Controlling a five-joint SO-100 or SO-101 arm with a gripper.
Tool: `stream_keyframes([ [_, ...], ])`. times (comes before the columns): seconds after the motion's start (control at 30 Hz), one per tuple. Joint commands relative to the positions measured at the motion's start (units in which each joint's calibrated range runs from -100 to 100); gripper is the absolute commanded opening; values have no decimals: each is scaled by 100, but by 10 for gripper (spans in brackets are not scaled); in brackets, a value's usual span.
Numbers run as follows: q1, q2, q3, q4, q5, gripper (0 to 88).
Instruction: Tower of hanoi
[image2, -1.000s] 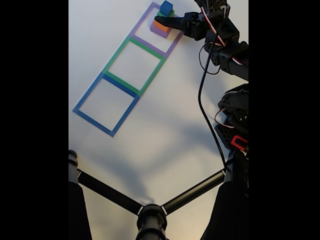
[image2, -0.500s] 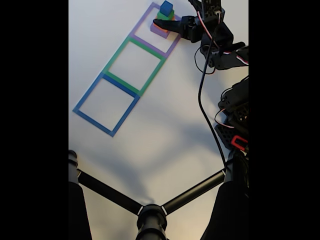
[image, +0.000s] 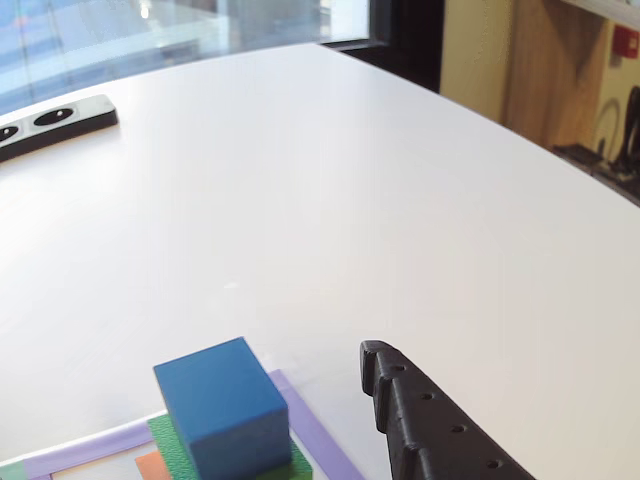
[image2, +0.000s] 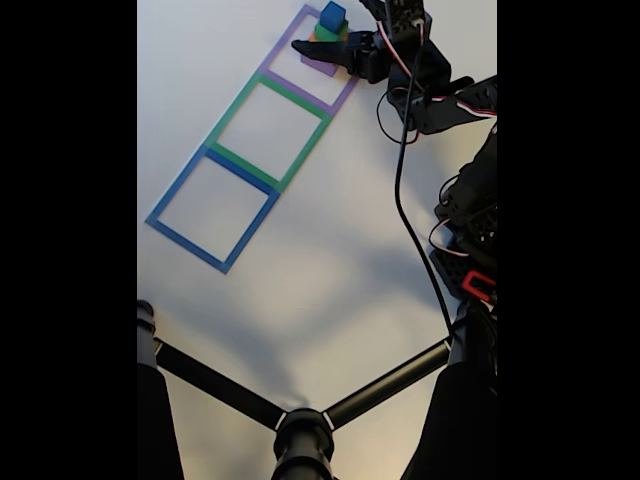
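The tower of hanoi stands stacked inside the purple taped square (image2: 285, 40) at the top of the fixed view. The blue cube (image2: 333, 15) is on top of the green block (image2: 325, 32). One black finger (image2: 312, 47) of my gripper (image2: 333, 27) crosses in front of the stack and hides most of the orange block. The gripper looks open and holds nothing. In the other view the blue cube (image: 225, 410) rests on the green block (image: 165, 440), with a sliver of orange (image: 150, 464) below. The finger (image: 430, 425) rises just right of the cube, not touching it.
A green taped square (image2: 228, 115) and a blue taped square (image2: 175, 190) follow in a row toward the lower left. Black stand bars (image2: 300, 430) cross the bottom. A black cable (image2: 400, 200) hangs along the arm. A black strip (image: 55, 118) lies far left on the white table.
The arm has swung left in the fixed view. Its finger tip now reaches past the stack's left side and covers the orange block.
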Motion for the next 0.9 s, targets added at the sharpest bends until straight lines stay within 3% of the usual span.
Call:
stream_keyframes([
  [0.0, -116, -15, -311, -142, 0, 485],
  [0.1, -170, 25, -338, -134, 0, 433],
  [0.47, -216, 81, -284, -37, 0, 370],
  [0.87, -284, -47, 34, -85, 0, 363],
])
